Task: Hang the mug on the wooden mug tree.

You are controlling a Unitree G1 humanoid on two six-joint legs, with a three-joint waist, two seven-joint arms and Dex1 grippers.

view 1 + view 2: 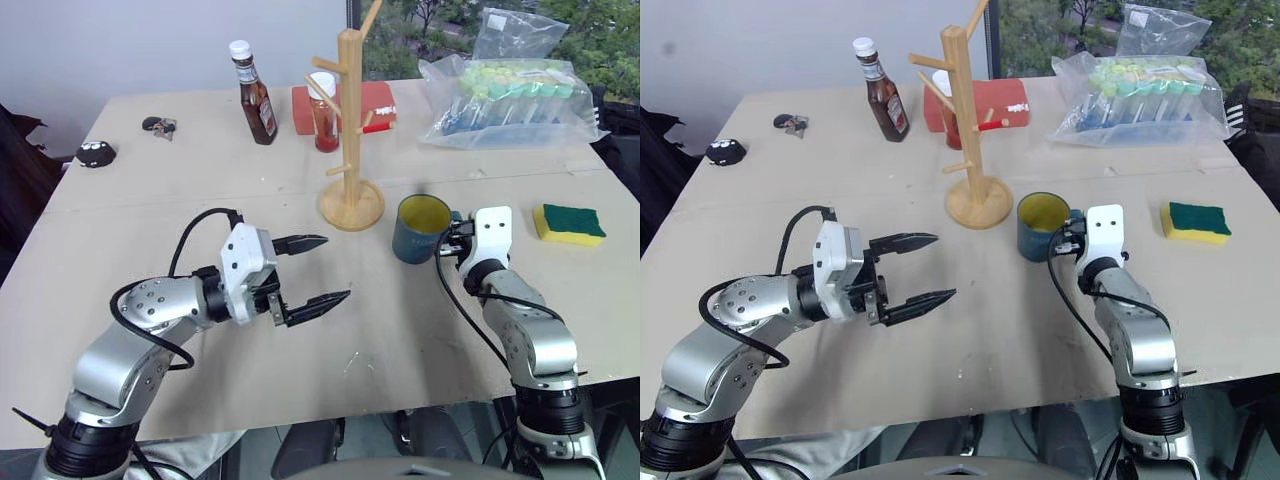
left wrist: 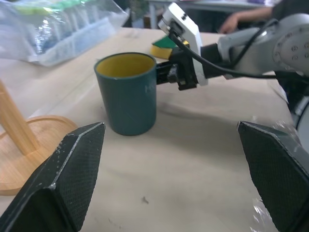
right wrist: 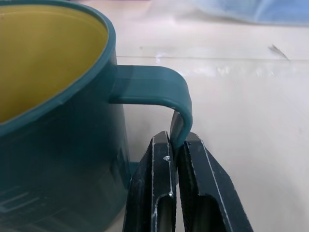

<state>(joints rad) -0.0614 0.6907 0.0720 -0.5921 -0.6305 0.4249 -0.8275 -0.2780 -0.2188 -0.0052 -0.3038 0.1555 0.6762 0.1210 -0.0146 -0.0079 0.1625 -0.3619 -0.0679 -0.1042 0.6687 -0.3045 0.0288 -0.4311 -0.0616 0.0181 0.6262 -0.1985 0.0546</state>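
The teal-blue mug (image 1: 420, 228) with a yellow inside stands upright on the table, just right of the wooden mug tree (image 1: 350, 130) and its round base. My right gripper (image 1: 457, 240) is shut on the mug's loop handle (image 3: 166, 92); in the right wrist view both black fingers (image 3: 159, 193) pinch the handle's outer bar. My left gripper (image 1: 312, 270) hovers open over the table in front of the tree, left of the mug, holding nothing. The left wrist view shows the mug (image 2: 126, 92) and my right gripper (image 2: 176, 75) at its handle.
A brown sauce bottle (image 1: 254, 92), a ketchup bottle (image 1: 325, 118) and a red box (image 1: 372, 100) stand behind the tree. A clear bag of tubes (image 1: 510, 100) lies at the far right, a yellow-green sponge (image 1: 568, 222) near the right edge. Small dark items (image 1: 96, 153) sit far left.
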